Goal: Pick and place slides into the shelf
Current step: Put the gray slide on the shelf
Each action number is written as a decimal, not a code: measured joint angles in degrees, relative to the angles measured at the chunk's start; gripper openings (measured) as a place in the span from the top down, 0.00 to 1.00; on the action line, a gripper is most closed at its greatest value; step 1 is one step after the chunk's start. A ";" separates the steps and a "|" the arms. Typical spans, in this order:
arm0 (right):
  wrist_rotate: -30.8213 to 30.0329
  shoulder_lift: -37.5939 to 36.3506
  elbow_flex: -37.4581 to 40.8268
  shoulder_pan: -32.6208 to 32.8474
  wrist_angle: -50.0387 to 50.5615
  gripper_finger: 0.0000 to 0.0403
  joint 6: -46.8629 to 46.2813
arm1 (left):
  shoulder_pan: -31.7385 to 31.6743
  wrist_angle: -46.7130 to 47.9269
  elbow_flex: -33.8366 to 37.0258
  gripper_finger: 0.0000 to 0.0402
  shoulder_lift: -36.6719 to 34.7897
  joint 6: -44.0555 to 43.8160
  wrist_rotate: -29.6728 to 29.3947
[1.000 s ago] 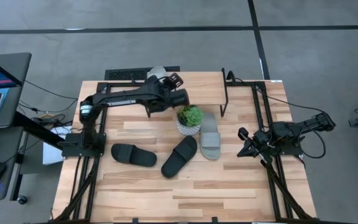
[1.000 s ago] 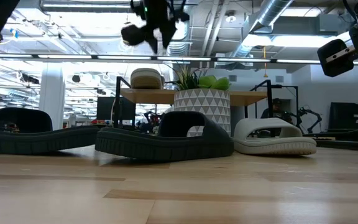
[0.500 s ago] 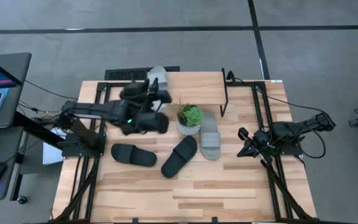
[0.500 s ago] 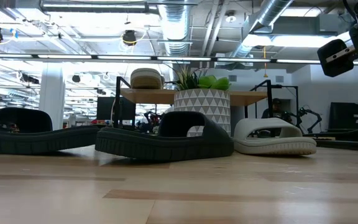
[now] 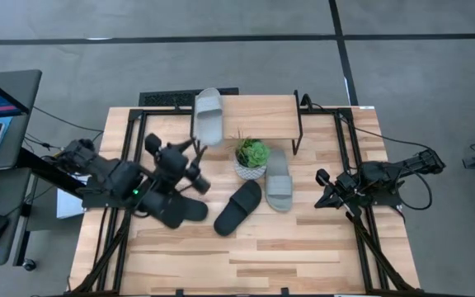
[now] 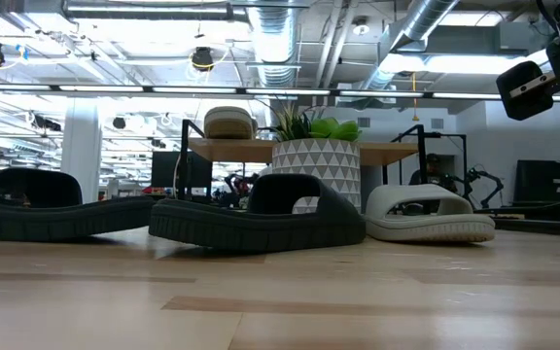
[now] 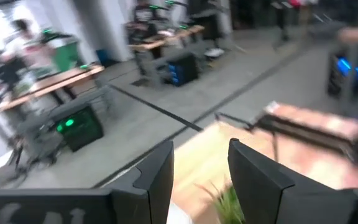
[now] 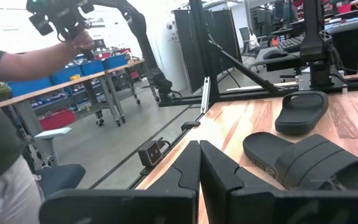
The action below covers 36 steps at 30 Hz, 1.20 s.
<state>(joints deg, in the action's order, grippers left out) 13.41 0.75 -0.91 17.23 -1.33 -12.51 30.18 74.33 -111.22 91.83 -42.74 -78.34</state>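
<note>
One grey slide [image 5: 208,115] lies on the shelf [image 5: 262,116] beyond the left gripper [image 5: 190,157], which is parted and empty; three slides remain on the table.

One light grey slide [image 5: 208,116] is laid flat on the left end of the shelf [image 5: 262,116], a low wood-topped rack. The other grey slide [image 5: 279,179] is set on the table just in front of it. Two black slides [image 5: 238,207] [image 5: 190,209] are laid nearby, one partly hidden.
</note>
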 joint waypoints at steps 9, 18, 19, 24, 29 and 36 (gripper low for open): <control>-0.50 0.00 0.00 -0.11 0.02 1.00 1.65 | 8.23 15.60 0.00 0.65 0.00 -7.91 3.85; -3.26 0.00 0.00 -0.12 -2.46 1.00 -2.51 | 13.81 15.64 10.08 0.65 -4.07 -11.77 -0.17; -3.22 0.00 0.00 -0.11 -3.51 1.00 -5.52 | 14.20 15.75 12.26 0.65 -4.93 -14.08 -0.10; -7.88 -0.02 0.02 -0.08 -10.28 1.00 -15.25 | 16.27 15.68 24.82 0.65 -9.27 -26.59 -0.29; -15.07 -0.02 0.02 -0.06 -17.76 1.00 -20.65 | 18.15 15.71 36.93 0.65 -13.90 -39.35 -2.88; -27.86 0.06 0.02 0.02 -24.12 1.00 -26.30 | 22.03 15.68 48.96 0.65 -20.94 -54.13 -6.74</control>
<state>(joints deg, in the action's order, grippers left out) -14.45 0.81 -0.89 17.25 -25.45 -38.81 52.21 90.01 -62.25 70.90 -96.87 -85.08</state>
